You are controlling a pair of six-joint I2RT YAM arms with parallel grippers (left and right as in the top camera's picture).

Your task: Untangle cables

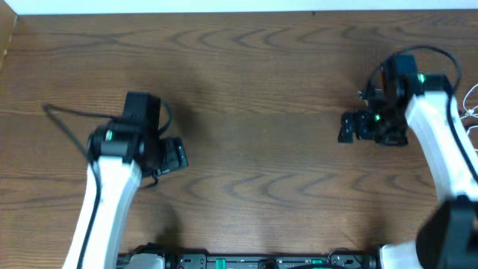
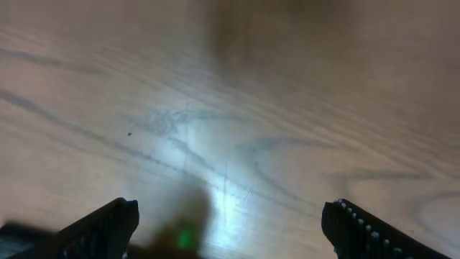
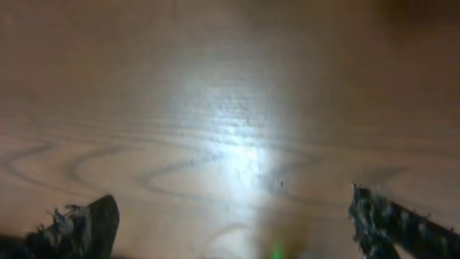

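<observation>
Surface: brown wood-grain surface [image 1: 269, 82], grain running left to right; a soft glare patch on it in each wrist view.
Room: pale strip of wall [image 1: 224, 6] along the far edge of the surface; nothing else of the room in frame.
Landmark: right arm [image 1: 441, 142], white-shelled, reaching in from the near right corner.
White cables [image 1: 470, 101]: thin strands just outboard of the right arm, at the surface's right edge; mostly cut off by the frame, so long axis cannot be told.
Black cable [image 1: 71, 113]: well apart from the right arm, beyond the left arm [image 1: 104, 202]. Bent into a sharp V, tip pointing away from the right arm, one run lying about left to right, the other slanting toward the near edge. Part of the left arm's wiring.
Left gripper [image 1: 173, 157]: jaws spread wide, holding nothing, only wood between the dark fingers [image 2: 108, 223].
Right gripper [image 1: 347, 128]: pointing nearly straight down at the surface; jaws spread wide, holding nothing.
</observation>
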